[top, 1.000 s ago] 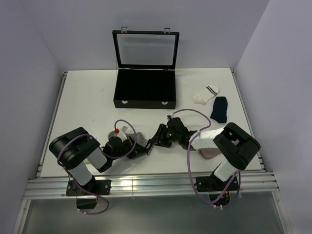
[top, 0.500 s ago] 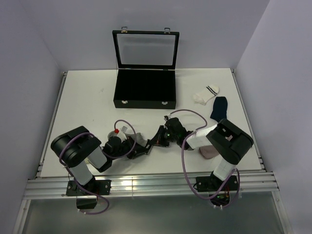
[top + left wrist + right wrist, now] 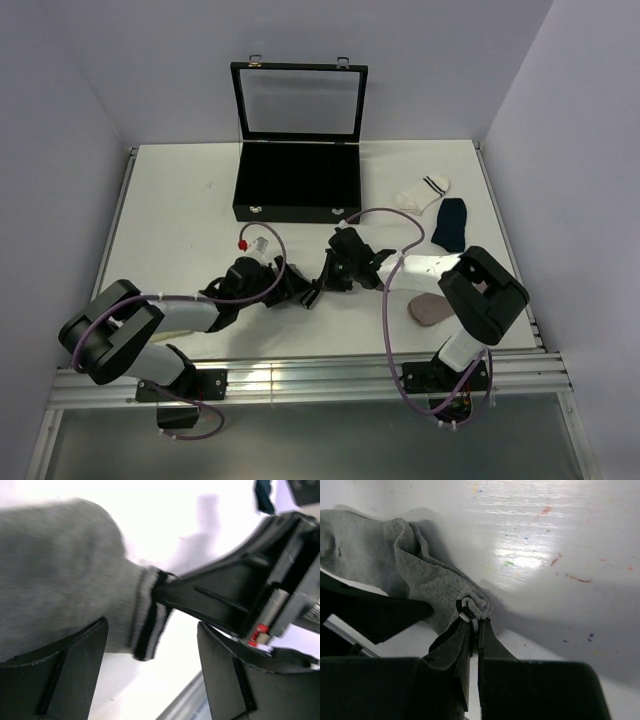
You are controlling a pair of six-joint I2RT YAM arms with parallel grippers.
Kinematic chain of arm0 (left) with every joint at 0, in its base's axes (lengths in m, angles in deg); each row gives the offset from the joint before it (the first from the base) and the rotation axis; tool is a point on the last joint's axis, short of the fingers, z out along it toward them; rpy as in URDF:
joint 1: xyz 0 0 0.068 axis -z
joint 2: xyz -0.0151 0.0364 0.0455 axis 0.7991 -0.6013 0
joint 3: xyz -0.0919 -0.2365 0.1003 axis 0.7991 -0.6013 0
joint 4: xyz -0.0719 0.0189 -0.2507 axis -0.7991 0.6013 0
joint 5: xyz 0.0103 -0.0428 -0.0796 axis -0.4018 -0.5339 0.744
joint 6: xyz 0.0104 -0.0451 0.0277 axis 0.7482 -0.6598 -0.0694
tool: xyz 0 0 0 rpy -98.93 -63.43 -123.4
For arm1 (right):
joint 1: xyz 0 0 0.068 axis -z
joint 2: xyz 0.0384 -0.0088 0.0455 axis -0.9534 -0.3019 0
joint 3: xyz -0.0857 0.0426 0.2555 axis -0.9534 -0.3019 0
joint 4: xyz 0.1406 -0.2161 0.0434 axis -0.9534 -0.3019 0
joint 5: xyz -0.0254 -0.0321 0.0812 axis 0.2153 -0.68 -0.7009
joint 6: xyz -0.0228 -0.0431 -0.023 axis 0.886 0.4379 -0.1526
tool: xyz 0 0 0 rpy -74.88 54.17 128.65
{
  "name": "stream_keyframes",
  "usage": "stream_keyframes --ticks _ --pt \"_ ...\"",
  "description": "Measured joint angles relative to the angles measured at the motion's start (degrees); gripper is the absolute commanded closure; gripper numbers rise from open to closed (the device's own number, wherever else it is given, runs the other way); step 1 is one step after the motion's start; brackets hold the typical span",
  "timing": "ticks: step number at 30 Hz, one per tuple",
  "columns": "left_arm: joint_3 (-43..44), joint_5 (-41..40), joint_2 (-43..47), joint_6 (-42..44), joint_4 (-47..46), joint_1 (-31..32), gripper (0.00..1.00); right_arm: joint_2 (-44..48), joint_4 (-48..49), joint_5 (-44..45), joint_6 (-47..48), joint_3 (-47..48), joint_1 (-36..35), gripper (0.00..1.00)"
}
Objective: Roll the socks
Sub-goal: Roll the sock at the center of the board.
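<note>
A grey sock [image 3: 415, 577] with dark cuff stripes [image 3: 145, 617] lies bunched on the white table between the two grippers. My right gripper [image 3: 475, 622] is shut on the folded cuff, and its black fingers [image 3: 200, 597] reach in from the right in the left wrist view. My left gripper [image 3: 150, 672] stands open just below the sock's body [image 3: 55, 575], with the cuff hanging over the gap between its jaws. In the top view the two grippers [image 3: 298, 292] [image 3: 322, 282] meet near the table's middle front, hiding the sock. A white sock [image 3: 423, 192] and a navy sock [image 3: 450, 223] lie at the right.
An open black case [image 3: 297, 186] with a glass lid stands at the back centre. A small pinkish-grey piece of fabric [image 3: 430, 309] lies near the right arm's base. The table's front edge rail runs just below both grippers.
My left gripper has opened and let go of the grey sock, its arm stretching out to the right. My right gripper has shut on the cuff and shifted slightly left and back.
</note>
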Motion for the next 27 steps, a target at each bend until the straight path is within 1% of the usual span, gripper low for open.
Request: stream_keyframes --ticks 5,7,9,14,19,22,25,27 --pt "3.76 -3.61 0.22 4.55 6.93 0.00 0.27 0.83 -7.23 3.15 2.08 2.69 0.00 1.00" --pt "5.07 -4.63 -0.26 5.73 8.63 0.00 0.31 1.03 -9.40 3.98 2.67 3.45 0.02 1.00" --pt "6.29 -5.66 -1.07 6.62 9.60 0.00 0.32 1.05 -11.47 4.83 3.34 4.35 0.02 1.00" --pt "8.66 -6.32 -3.69 7.74 9.81 -0.04 0.30 0.98 -17.49 7.43 4.37 7.61 0.04 1.00" --pt "9.38 -7.10 -4.04 10.56 9.55 -0.15 0.25 -0.04 -23.67 9.60 5.38 12.11 0.07 1.00" --pt "9.49 -7.30 -4.04 12.66 9.22 -0.26 0.24 -2.01 -26.88 10.05 6.14 14.73 0.09 1.00" --pt "9.88 -7.45 -4.61 14.05 8.92 -0.26 0.24 -4.24 -28.87 10.16 6.82 16.41 0.09 1.00" --pt "10.27 -7.45 -5.51 14.67 8.28 -0.26 0.26 -5.40 -30.16 10.12 7.19 17.35 0.13 1.00"
